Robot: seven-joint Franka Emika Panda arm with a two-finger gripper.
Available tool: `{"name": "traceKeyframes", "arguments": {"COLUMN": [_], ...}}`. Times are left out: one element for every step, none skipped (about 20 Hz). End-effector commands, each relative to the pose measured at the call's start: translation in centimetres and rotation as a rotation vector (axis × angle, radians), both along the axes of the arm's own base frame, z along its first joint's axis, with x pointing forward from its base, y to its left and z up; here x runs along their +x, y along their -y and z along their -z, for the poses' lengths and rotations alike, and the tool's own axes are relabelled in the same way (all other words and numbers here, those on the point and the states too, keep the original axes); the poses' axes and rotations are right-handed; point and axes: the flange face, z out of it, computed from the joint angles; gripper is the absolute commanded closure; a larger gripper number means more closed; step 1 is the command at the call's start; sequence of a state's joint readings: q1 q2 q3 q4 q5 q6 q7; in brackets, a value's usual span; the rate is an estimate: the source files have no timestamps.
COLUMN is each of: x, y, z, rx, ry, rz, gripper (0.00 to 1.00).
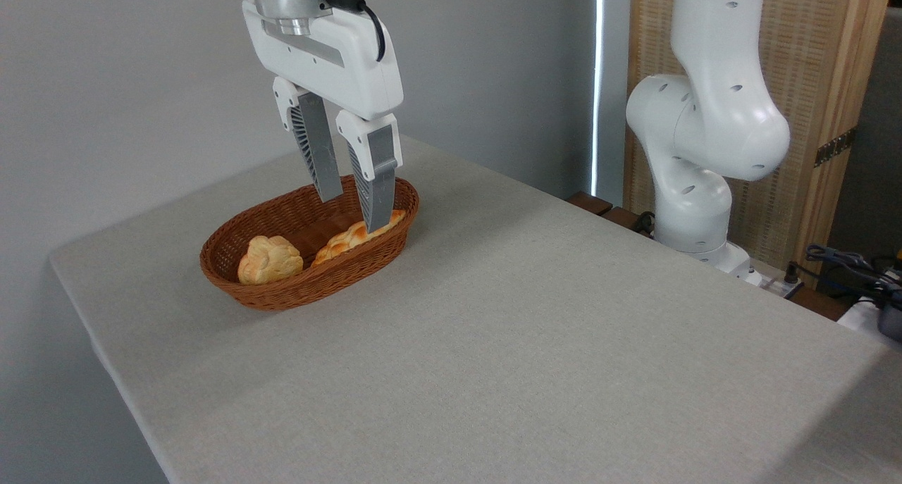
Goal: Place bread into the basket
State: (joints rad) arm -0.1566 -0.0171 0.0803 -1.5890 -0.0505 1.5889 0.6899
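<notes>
The reddish-brown woven basket sits on the left part of the table. Inside it, along the right side, lies the long braided bread, golden with toasted bumps, one end resting against the rim. My gripper hangs high above the basket, open, with its fingers a bread's width apart. The front finger overlaps the middle of the bread in the picture. Nothing is held between the fingers.
A small round pale-golden bun lies in the basket's left half. The grey table stretches wide to the right and front. The arm's white base stands at the back right, with cables beside it.
</notes>
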Motion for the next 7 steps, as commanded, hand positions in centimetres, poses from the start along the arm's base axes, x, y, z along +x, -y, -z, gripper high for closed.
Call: {"name": "traceKeyframes", "arguments": {"x": [0.05, -0.01, -0.05, -0.05, -0.05, -0.05, -0.04], "y": [0.61, 0.76, 0.73, 0.72, 0.7, 0.7, 0.68], "z": [0.0, 0.04, 0.14, 0.14, 0.14, 0.14, 0.07], "rx": [-0.016, -0.014, -0.011, -0.009, -0.008, -0.008, -0.006], "ry": [0.005, 0.0, -0.004, -0.003, -0.003, -0.003, -0.002], "rz": [-0.02, -0.013, -0.01, -0.007, -0.005, -0.005, -0.005], "gripper": [0.0, 0.0, 0.0, 0.0, 0.0, 0.0, 0.0]}}
